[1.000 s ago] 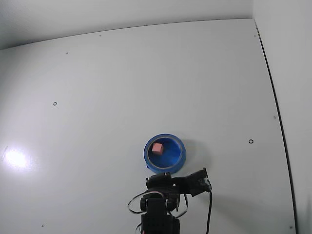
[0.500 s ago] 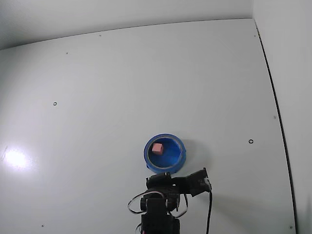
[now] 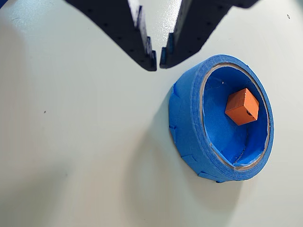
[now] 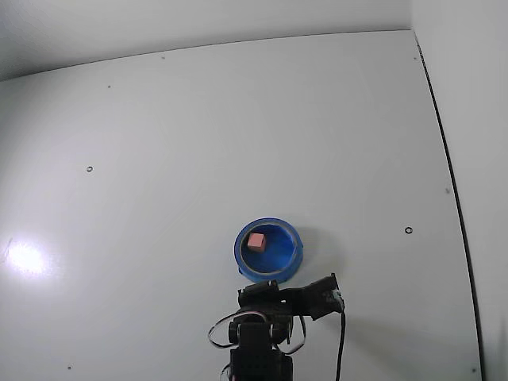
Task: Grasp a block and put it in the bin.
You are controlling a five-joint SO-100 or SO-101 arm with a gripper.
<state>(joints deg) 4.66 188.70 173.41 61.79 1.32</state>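
Note:
The small pink-orange block (image 3: pixel 242 106) (image 4: pixel 256 241) lies inside the round blue bin (image 3: pixel 189 118) (image 4: pixel 242 258), on its floor and free of the gripper. In the wrist view my gripper (image 3: pixel 158 60) comes in from the top edge, its two dark fingertips almost touching, with nothing between them. It hangs above the bare table just left of the bin's rim. In the fixed view the arm (image 4: pixel 274 305) is folded at the bottom, right below the bin, and the fingertips cannot be made out there.
The white table (image 4: pixel 238 143) stretches wide around the bin, with a few small screw holes (image 4: pixel 408 230). A dark seam (image 4: pixel 452 190) marks the table's right edge. A black cable (image 4: pixel 341 349) runs down beside the arm's base.

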